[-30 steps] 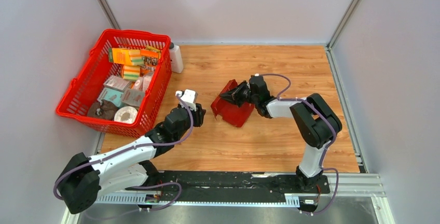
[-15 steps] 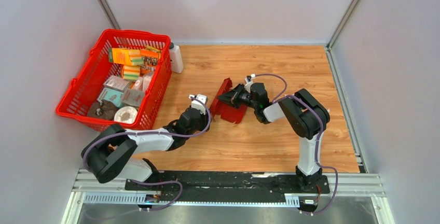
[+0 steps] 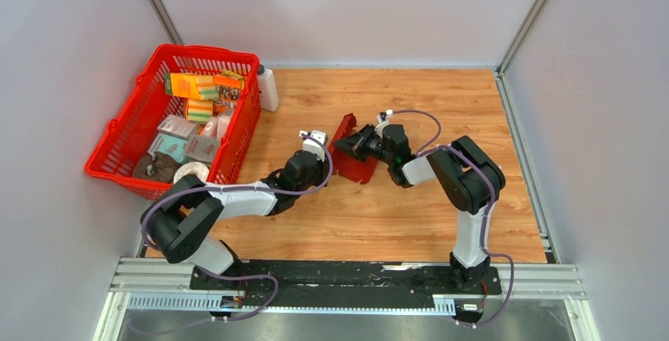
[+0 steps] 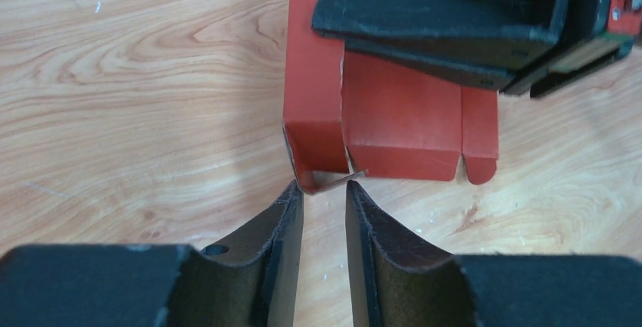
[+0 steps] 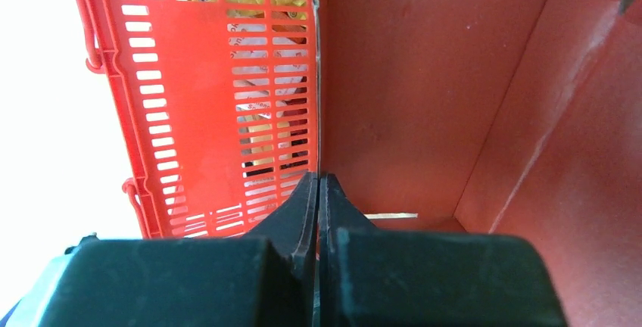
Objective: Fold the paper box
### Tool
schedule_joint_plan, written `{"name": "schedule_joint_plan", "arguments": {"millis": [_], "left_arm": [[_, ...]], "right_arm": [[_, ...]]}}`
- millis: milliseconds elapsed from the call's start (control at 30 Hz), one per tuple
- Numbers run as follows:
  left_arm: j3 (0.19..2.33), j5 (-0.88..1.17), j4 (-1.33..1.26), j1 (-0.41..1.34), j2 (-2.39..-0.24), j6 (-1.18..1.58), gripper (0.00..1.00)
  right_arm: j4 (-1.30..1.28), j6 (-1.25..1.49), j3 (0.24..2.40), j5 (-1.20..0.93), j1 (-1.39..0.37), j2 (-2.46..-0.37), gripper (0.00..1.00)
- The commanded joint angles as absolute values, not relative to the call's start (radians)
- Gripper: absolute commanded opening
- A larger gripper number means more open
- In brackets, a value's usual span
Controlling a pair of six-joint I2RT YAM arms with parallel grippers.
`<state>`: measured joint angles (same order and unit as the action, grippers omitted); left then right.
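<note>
The paper box, dark red thin cardboard partly folded with walls raised, stands mid-table. My right gripper is shut on one wall's edge; in the right wrist view that thin edge runs down between the closed fingertips, with the box interior to their right. My left gripper faces the box from the left. In the left wrist view it is open by a narrow gap, its tips right at the box's near corner, where a small curled tab sticks out; nothing sits between them. The right gripper's fingers lie over the box.
A big red mesh basket with several packages stands at the left, also seen past the box as the basket wall. A white bottle stands beside its far corner. Grey walls close the table in.
My left arm reached right and forward up to the box's corner, and its jaws narrowed. The right gripper kept its grip while the box shifted slightly left and tipped more upright.
</note>
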<state>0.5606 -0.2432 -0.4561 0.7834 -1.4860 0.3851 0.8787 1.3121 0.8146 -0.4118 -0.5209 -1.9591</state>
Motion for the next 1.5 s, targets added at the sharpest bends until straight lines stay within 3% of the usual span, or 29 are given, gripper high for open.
{"name": "schedule_joint_plan", "arguments": {"millis": [0,133,267,467,600,767,900,1100,1300,1467], "left_arm": [[0.656,-0.265,-0.457,0.781,-1.526,0.42,0.34],[0.661,-0.281,-0.491,0.781,-1.551,0.426,0.29],[0.666,-0.284,-0.529,0.779,-1.569,0.376,0.35],[0.712,-0.337,-0.428,0.781,-1.6,0.377,0.33],[0.706,-0.377,-0.426,0.782,-1.611,0.396,0.5],[0.744,-0.469,-0.425,0.795,-1.646,0.385,0.53],[0.799,-0.544,-0.37,0.807,-1.687,0.38,0.34],[0.946,-0.873,-0.097,0.867,-1.773,0.459,0.05],[0.922,-0.942,-0.124,0.879,-1.81,0.518,0.0],[0.799,-0.83,-0.398,0.881,-1.786,0.424,0.0]], "right_arm": [[0.903,1.325,0.775,-0.367,-0.548,-1.936,0.0],[0.917,1.35,0.717,-0.302,-0.554,-1.907,0.0],[0.865,1.373,0.727,-0.321,-0.558,-1.91,0.0],[0.93,1.419,0.701,-0.313,-0.561,-1.93,0.0],[0.923,1.439,0.683,-0.296,-0.561,-1.913,0.0],[0.908,1.511,0.67,-0.285,-0.564,-1.899,0.0],[0.838,1.519,0.666,-0.249,-0.581,-1.861,0.0],[0.706,1.569,0.629,-0.137,-0.635,-1.747,0.0],[0.658,1.632,0.563,-0.026,-0.673,-1.666,0.0],[0.595,1.507,0.595,-0.037,-0.655,-1.638,0.0]]}}
